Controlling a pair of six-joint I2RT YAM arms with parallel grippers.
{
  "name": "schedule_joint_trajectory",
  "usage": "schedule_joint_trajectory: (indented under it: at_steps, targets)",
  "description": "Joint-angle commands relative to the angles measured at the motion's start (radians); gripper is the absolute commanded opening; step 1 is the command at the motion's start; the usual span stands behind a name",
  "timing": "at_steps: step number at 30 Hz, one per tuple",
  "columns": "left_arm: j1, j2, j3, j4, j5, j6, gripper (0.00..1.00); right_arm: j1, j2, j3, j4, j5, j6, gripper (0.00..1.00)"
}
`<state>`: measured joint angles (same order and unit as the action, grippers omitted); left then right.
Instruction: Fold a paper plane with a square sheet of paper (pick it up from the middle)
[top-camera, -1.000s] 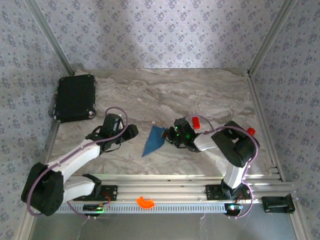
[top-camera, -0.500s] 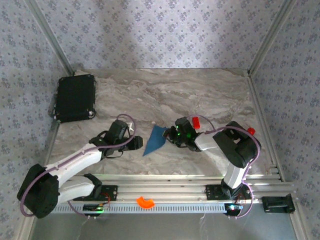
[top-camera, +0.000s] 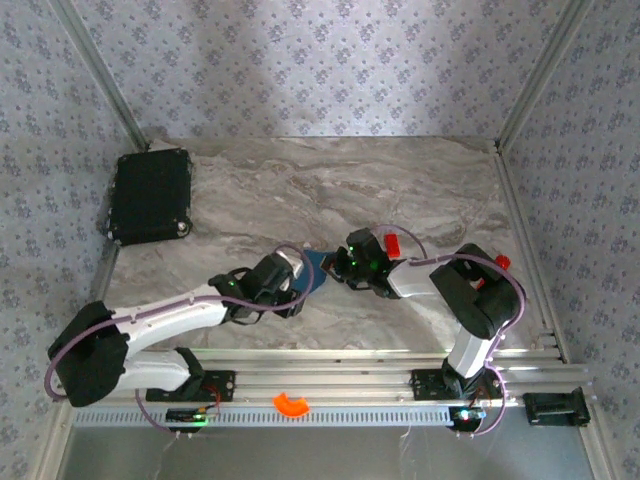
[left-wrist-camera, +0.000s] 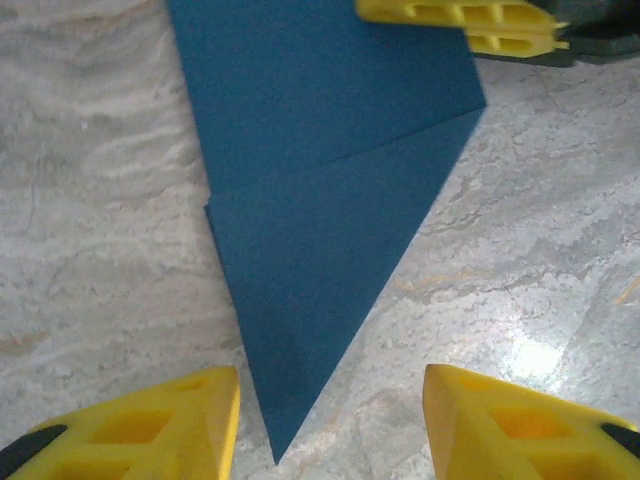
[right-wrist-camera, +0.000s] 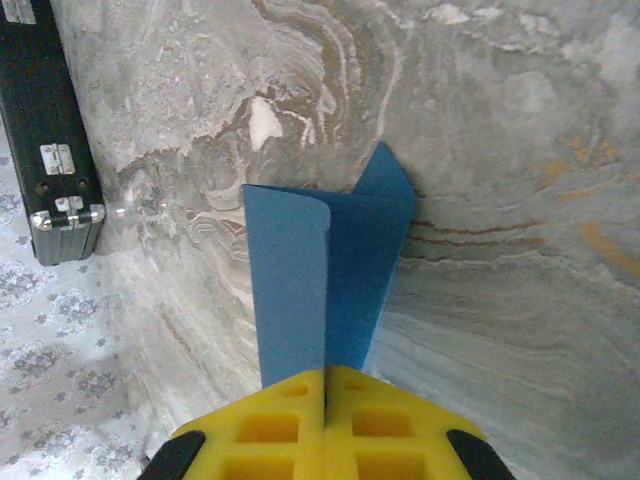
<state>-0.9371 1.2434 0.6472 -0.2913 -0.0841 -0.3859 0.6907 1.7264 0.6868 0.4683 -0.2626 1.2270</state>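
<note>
The marble worktop carries a black case at upper left. At the centre lies the folded blue sheet, a long triangle running from upper right down to lower left. The right gripper is clamped together on its upper right edge, lifting one flap. The left gripper is the nearer one to the free end. Its fingers stand apart on either side of the sheet's narrow tip, holding nothing, and the sheet stretches straight away from it in the left wrist view. A second ago the left arm was well to the left of the sheet; it has since swung in over the tip, while the sheet has barely shifted.
</note>
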Motion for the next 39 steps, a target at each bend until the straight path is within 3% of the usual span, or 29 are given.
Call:
schedule_joint_trajectory:
  at_steps: [1, 5, 12, 18, 26, 39]
  targets:
    - [-0.063, 0.023, 0.038, -0.015, -0.138, 0.108, 0.53, -0.003, -0.022, 0.019, -0.026, -0.010, 0.005, 0.00]
    - [-0.102, 0.092, 0.068, -0.030, -0.176, 0.147, 0.54, -0.007, -0.027, 0.030, -0.039, -0.014, 0.001, 0.00]
    - [-0.192, 0.232, 0.149, -0.094, -0.358, 0.162, 0.55, -0.012, -0.030, 0.034, -0.029, -0.026, 0.015, 0.00]
    - [-0.208, 0.280, 0.161, -0.085, -0.389, 0.188, 0.53, -0.013, -0.039, 0.041, -0.040, -0.029, 0.015, 0.00]
    - [-0.236, 0.337, 0.174, -0.091, -0.463, 0.201, 0.43, -0.013, -0.041, 0.054, -0.044, -0.030, 0.015, 0.00]
    - [-0.235, 0.333, 0.159, -0.077, -0.487, 0.196, 0.26, -0.013, -0.035, 0.051, -0.045, -0.025, 0.017, 0.00]
